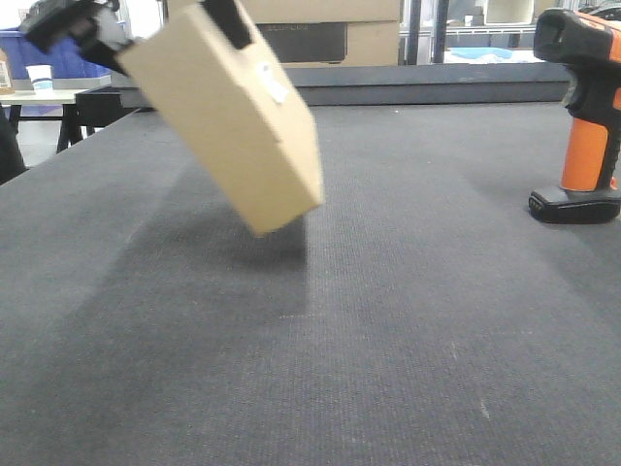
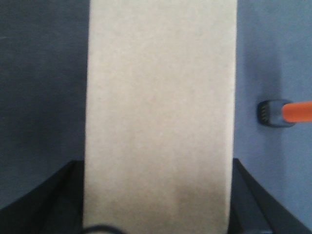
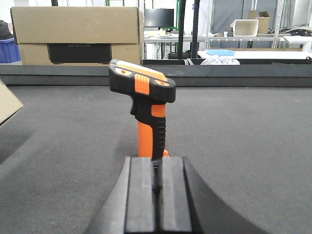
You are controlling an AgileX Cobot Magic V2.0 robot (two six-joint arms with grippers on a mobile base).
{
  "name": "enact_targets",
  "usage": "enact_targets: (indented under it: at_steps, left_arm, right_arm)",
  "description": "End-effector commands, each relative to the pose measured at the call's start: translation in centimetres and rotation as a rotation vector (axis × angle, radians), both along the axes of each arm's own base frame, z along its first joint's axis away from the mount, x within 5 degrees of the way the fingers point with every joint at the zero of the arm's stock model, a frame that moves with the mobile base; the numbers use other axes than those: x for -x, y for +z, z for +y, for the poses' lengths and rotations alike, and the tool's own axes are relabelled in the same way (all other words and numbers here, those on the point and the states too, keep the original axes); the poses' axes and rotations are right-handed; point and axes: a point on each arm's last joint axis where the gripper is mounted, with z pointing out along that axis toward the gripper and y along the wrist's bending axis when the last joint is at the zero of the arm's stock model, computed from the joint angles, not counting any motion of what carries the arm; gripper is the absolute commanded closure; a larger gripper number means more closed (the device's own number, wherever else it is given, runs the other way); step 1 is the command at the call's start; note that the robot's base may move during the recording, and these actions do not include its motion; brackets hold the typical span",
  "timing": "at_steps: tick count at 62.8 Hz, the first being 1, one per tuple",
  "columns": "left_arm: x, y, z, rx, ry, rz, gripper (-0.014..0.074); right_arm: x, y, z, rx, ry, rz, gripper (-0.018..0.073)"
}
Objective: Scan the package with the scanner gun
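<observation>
Tan cardboard, plain and smooth, forms the package, a flat-sided box seen tilted steeply in the upper left of the front view. It is pinched at its upper end by the left gripper, whose black fingers are pressed against opposite faces. A small white label is carried on the face turned to the right. Whether the lowest corner touches the dark, finely woven table cannot be told.

At the right edge of that frame the scanner gun is stood upright on its flat black foot, with a ribbed orange handle and a black head. It is set well apart from the package.

In the right wrist view the right gripper is seen low and level, its flat black pads pressed together on nothing, with the scanner just beyond them.
</observation>
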Motion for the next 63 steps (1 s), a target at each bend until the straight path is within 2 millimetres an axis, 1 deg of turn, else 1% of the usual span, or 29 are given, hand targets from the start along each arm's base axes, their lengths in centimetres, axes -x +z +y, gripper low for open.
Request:
enact_targets:
  at_steps: [1, 7, 12, 19, 21, 26, 31, 39, 43, 48, 54, 60, 63]
  left_arm:
    - [0.0, 0.0, -0.5, 0.037, 0.025, -0.017, 0.0708]
    - [-0.2, -0.9, -0.6, 0.02, 0.017, 0.025, 0.0708]
    - [-0.2, -1.2, -0.7, 0.013, 0.011, 0.046, 0.0708]
    - [0.1, -1.3, -0.8, 0.006, 0.001, 0.064, 0.0708]
    - [0.1, -1.3, -0.8, 0.005, 0.001, 0.066, 0.0708]
    - [0.1, -1.3, -0.8, 0.005, 0.001, 0.066, 0.0708]
    - [0.1, -1.3, -0.8, 0.005, 0.001, 0.066, 0.0708]
    - [0.1, -1.4, -0.8, 0.001, -0.003, 0.077, 0.0708]
    - [0.2, -1.4, -0.8, 0.0, -0.004, 0.081, 0.0708]
    - [0.2, -1.4, -0.8, 0.0, -0.004, 0.081, 0.0708]
    - [0.2, -1.4, -0.8, 0.0, -0.004, 0.081, 0.0708]
    - [0.2, -1.4, -0.8, 0.0, -0.004, 0.081, 0.0708]
    - [0.2, -1.4, -0.8, 0.0, -0.004, 0.081, 0.0708]
  right_arm:
    - [0.0, 0.2, 0.0, 0.006, -0.003, -0.022, 0.0728]
    - [0.0, 0.3, 0.0, 0.007, -0.004, -0.035, 0.0728]
    - [0.1, 0.7, 0.0, 0.008, -0.006, -0.057, 0.0728]
    - [0.9, 4.3, 0.1, 0.038, -0.003, -0.112, 0.0728]
    - [0.9, 5.3, 0.1, 0.07, -0.006, -0.097, 0.0728]
    - [0.4, 6.9, -0.1, 0.142, -0.018, -0.036, 0.0728]
    - [-0.9, 8.4, -0.2, 0.16, -0.019, 0.016, 0.0728]
    - [-4.3, 9.2, -0.5, 0.151, -0.008, 0.144, 0.0728]
    - [-6.3, 8.8, -0.6, 0.147, -0.001, 0.193, 0.0728]
    - [-8.4, 8.2, -0.7, 0.142, 0.005, 0.211, 0.0728]
    - [-10.4, 7.4, -0.8, 0.14, 0.011, 0.216, 0.0728]
    - [-11.9, 6.8, -0.9, 0.137, 0.014, 0.211, 0.0728]
    - [-12.8, 6.3, -1.0, 0.098, 0.012, 0.209, 0.0728]
